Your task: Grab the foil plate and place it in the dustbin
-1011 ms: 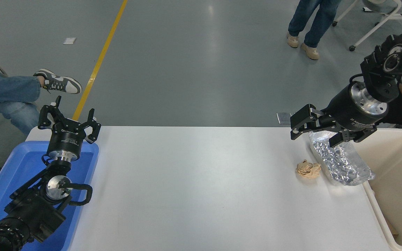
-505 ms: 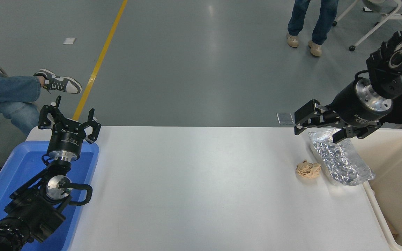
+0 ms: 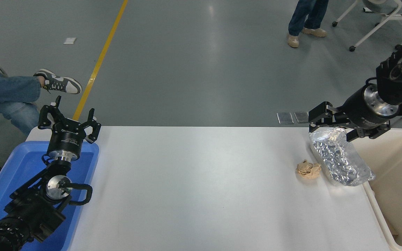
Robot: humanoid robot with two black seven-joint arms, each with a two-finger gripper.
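At the far left a seated person's jeans-clad leg (image 3: 5,96) and a grey-and-white sneaker (image 3: 58,82) show beyond the table edge; a yellow floor line (image 3: 98,62) runs diagonally past them. Below, the blue plastic tub (image 3: 12,174) sits at the table's left end; the left arm is parked over it, and the left gripper (image 3: 69,122) points away from the camera with its fingers spread apart, holding nothing. The white table (image 3: 194,181) stretches across the middle. Toward the right lies a small crumpled tan paper ball (image 3: 308,169), just beside the foil plate (image 3: 339,158); the plate rests on the table near its right end, oblong, its long axis running from the far edge toward the near right, its near corner close against the rim of the dustbin (image 3: 396,167). The right gripper (image 3: 337,127) comes in from the right edge and hangs above the plate's far end; its fingers stand released, one to the left of that end and one to the right, gripping nothing. The beige dustbin stands at the table's right side. On the floor behind, a standing person's legs (image 3: 305,19) and a white wheeled chair base (image 3: 379,21) show at the top right.
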